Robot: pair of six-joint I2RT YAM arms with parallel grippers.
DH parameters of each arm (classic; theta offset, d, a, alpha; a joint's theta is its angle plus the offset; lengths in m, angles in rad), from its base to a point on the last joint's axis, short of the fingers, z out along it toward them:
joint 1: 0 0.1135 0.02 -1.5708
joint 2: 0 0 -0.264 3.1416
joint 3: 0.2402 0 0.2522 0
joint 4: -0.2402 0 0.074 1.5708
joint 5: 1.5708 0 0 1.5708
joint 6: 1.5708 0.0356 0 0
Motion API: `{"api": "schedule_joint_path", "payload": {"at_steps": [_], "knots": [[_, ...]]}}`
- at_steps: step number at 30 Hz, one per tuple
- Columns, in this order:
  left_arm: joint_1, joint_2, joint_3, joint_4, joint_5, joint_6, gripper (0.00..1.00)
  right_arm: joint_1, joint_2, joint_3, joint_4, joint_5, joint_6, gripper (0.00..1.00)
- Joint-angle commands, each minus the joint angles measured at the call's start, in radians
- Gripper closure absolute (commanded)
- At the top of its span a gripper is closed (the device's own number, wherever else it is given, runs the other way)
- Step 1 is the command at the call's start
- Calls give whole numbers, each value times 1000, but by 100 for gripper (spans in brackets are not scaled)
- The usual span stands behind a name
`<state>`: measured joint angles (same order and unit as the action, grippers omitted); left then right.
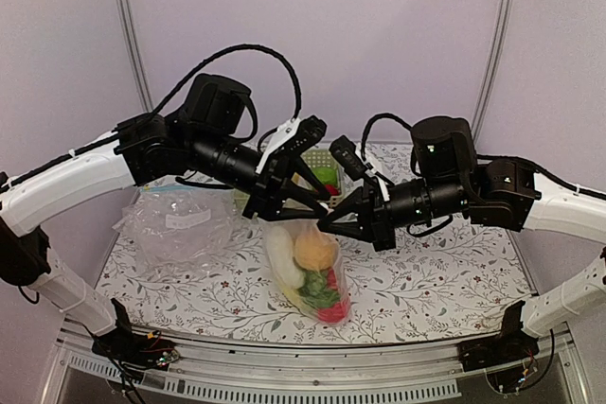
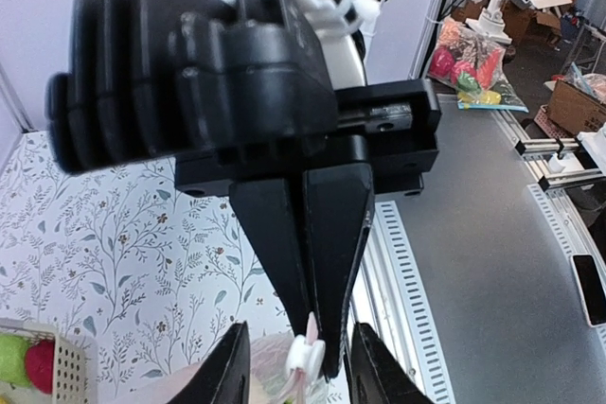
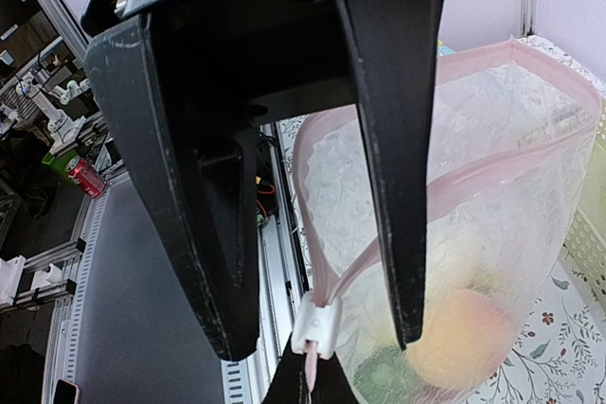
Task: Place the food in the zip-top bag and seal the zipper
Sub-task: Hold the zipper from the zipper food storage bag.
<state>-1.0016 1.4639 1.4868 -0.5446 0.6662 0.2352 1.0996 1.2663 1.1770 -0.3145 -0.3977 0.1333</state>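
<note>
Top view: zip-top bag [image 1: 317, 281] with the food [image 1: 315, 251] inside, hanging in the air; left wrist: right hand [image 2: 317, 352] pinched shut by the slider [image 2: 304, 355]; right wrist: it's got the zipper [image 3: 311, 366] tail, left hand [image 3: 322, 340] open astride the slider, so closing might pinch the bag instead and jam.

Crinkly clear plastic zip-top bag [image 3: 511, 186] — smooth, glossy toy food [image 3: 464, 338].

A table [image 1: 445, 281] dressed in a leaf-and-vine print cloth carries two items: a crumpled clear bag with a white label [image 1: 180, 224] at left and a pale lattice basket [image 2: 66, 368] at the back; the filled zip-top bag [image 1: 312, 272] at centre hangs above the cloth.
</note>
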Motion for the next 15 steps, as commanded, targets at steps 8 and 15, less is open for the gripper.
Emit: {"api": "schedule_joint_path", "payload": {"at_steps": [8,15], "knots": [[-12,9,15,-35,-16,13,71,6,-21,7,8,24,-8,100],[-12,11,21,-43,-21,8,77,6,-27,-3,12,43,-4,100]]}}
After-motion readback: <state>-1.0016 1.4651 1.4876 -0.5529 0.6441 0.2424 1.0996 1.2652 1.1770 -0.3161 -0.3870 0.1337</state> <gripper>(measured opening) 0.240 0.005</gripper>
